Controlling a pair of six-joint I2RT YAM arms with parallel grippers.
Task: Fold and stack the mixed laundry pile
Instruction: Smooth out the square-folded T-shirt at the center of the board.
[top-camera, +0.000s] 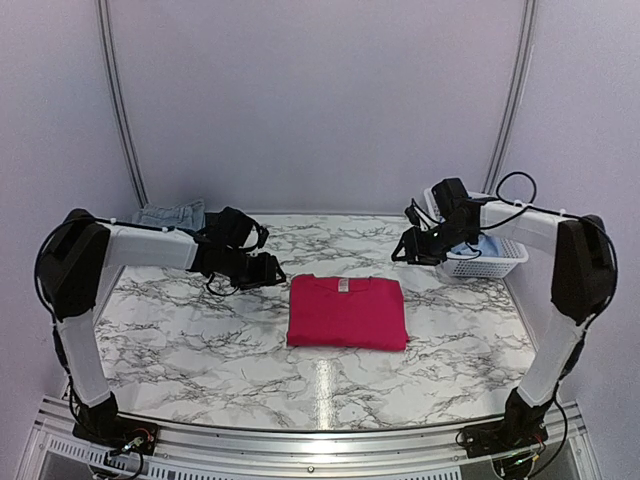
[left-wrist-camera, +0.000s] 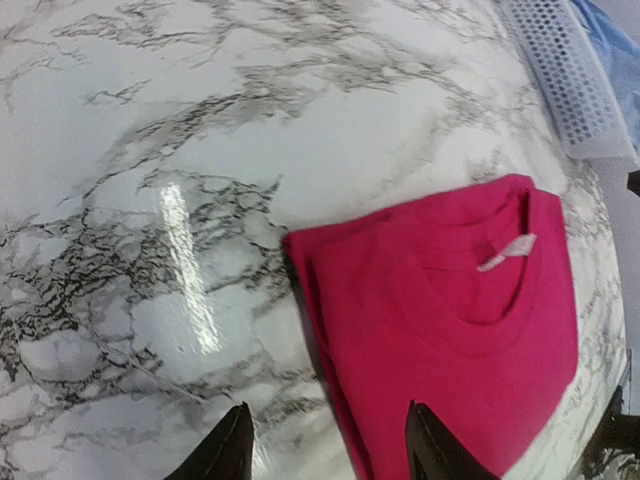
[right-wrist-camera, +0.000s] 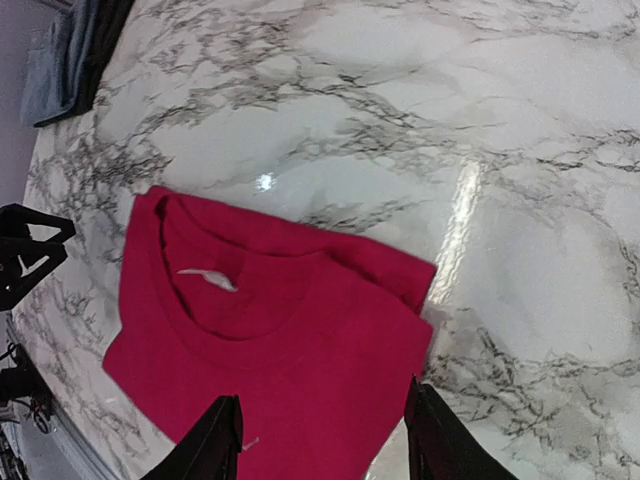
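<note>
Now | pink T-shirt (top-camera: 347, 312) folded | tag (left-wrist-camera: 506, 252) seemingly blank | left fingers (left-wrist-camera: 228, 456), right fingers (right-wrist-camera: 214, 445) apart, empty

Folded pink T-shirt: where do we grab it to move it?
Pinch the T-shirt at both side edges, left hand from its left, right hand from its right. It lies flat as a folded rectangle between them, so side pinches likely catch all layers.

The folded pink-red T-shirt (top-camera: 347, 312) is lying centrally on the marble-patterned table (top-camera: 200, 335), the white slatted plastic basket (top-camera: 482, 268) sitting back right, the faded denim piece (top-camera: 170, 215) lying back left.
</note>
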